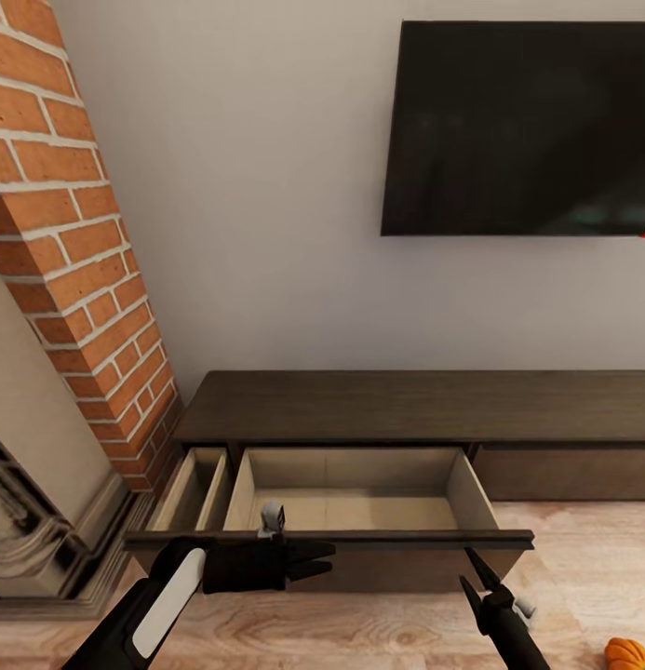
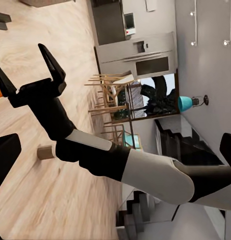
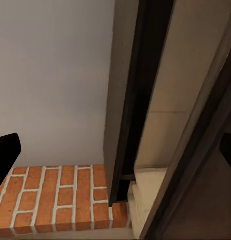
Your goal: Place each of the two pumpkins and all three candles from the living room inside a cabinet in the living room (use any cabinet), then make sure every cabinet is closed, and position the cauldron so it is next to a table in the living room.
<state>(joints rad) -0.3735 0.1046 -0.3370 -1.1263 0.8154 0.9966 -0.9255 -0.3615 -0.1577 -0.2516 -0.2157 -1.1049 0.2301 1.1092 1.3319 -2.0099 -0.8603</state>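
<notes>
We see the cabinet (image 1: 424,406) in dark brown, its open drawer (image 1: 359,493) lined in pale beige wood. Left of the cabinet rises a chimney (image 1: 71,242) of orange-red brick with off-white mortar lines. Above the cabinet hangs a plain black screen (image 1: 522,126) on a light grey wall (image 1: 257,186). In front of the cabinet the floor (image 1: 359,633) is light wood with wavy grain, and an orange ribbed pumpkin (image 1: 634,653) lies there. The left gripper (image 1: 313,561) is black, its arm (image 1: 168,600) part white.
</notes>
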